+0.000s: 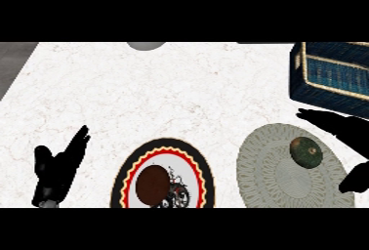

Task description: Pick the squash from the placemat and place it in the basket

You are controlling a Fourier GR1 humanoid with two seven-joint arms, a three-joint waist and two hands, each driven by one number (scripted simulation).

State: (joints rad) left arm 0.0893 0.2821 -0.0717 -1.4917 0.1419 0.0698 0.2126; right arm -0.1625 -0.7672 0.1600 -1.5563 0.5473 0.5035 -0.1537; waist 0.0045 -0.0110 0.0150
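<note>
**Right hand open beside the squash**

My right hand (344, 128) hangs over the counter (166, 93) near its right edge, fingers straight and spread, pointing toward the left. The thumb shows lower down, apart from the fingers, at the right rim of the placemat (268, 183). Nothing sits between fingers and thumb; the hand pinches nothing.

The squash (306, 151) lies on the placemat, in its upper right part, close to the rim. It is dark green with a brownish patch. My fingers pass just above and to the right of it; I cannot tell whether they touch it.

The placemat is round, pale and woven-looking, near the counter's front edge toward the right. The basket (333, 74), dark blue with a light weave, stands at the counter's far right corner, just beyond my right fingers.

A plate (164, 149) with a red and yellow zigzag ring sits at the front edge, left of the placemat, with a brown round item (152, 184) on it.

My left hand (59, 163) rests open near the front left, fingers up.
</note>
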